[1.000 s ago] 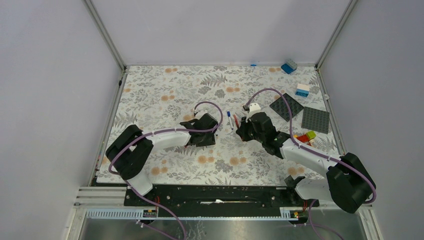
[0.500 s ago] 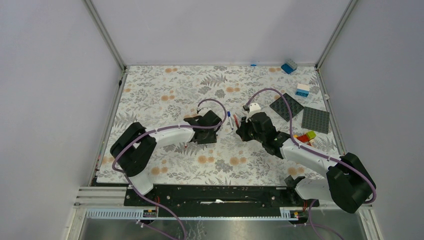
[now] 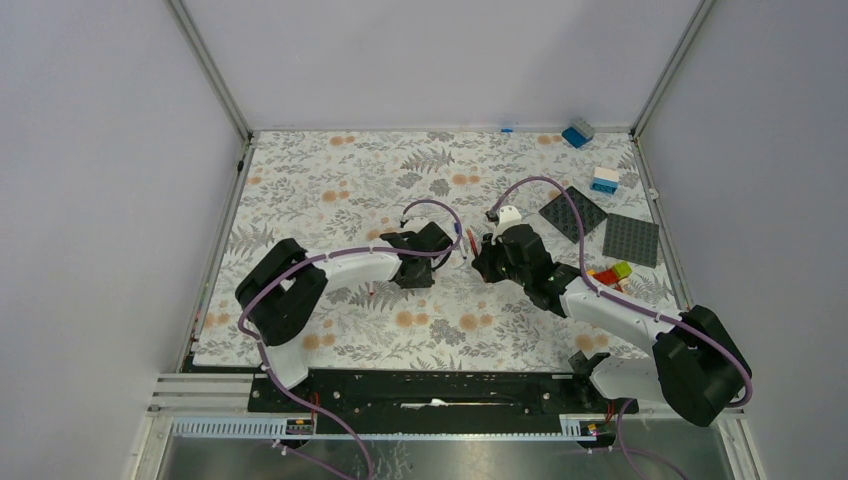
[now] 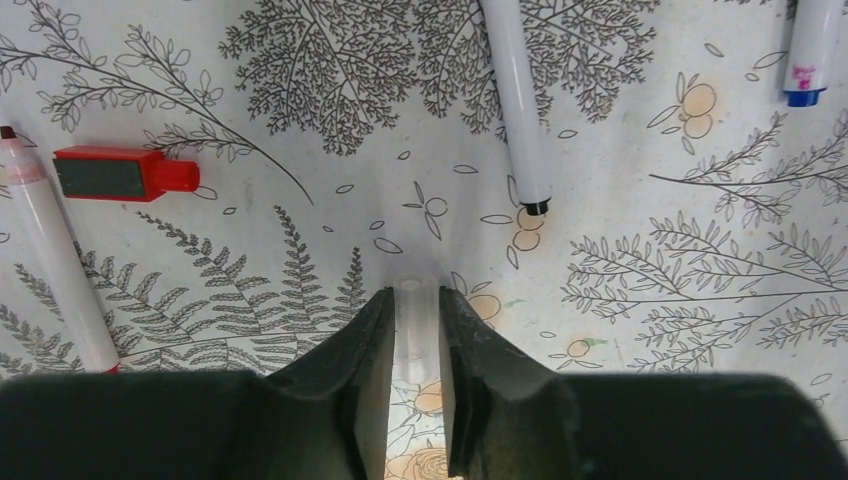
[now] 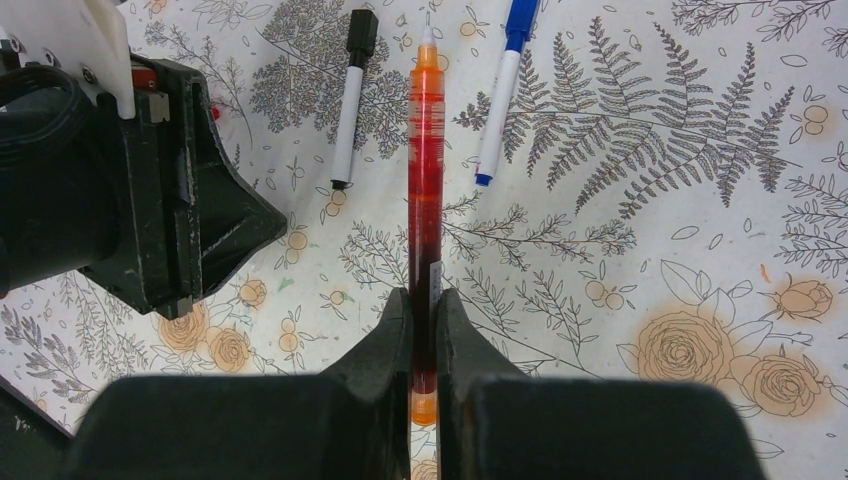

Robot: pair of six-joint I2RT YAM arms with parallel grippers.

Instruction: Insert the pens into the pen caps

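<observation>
My left gripper (image 4: 416, 295) is shut on a short clear tube cap (image 4: 416, 318), its open end pointing forward, just above the cloth. A red pen cap (image 4: 125, 172) lies to its left beside a white pen with a red tip (image 4: 55, 260). A white pen with a black end (image 4: 520, 100) and a white pen with a blue end (image 4: 808, 50) lie ahead. My right gripper (image 5: 425, 295) is shut on a red-orange pen (image 5: 425, 170), tip pointing forward. In the top view the left gripper (image 3: 440, 250) and right gripper (image 3: 482, 256) stand close, facing each other.
Two dark grey baseplates (image 3: 573, 213) (image 3: 631, 240) lie at the right back. Toy bricks sit nearby: blue (image 3: 577, 133), white and blue (image 3: 604, 180), red and green (image 3: 610, 273). In the right wrist view the left gripper's body (image 5: 150, 180) is close on the left.
My left arm has barely moved, its gripper closing on the clear cap. The right arm and its pen have not moved.
</observation>
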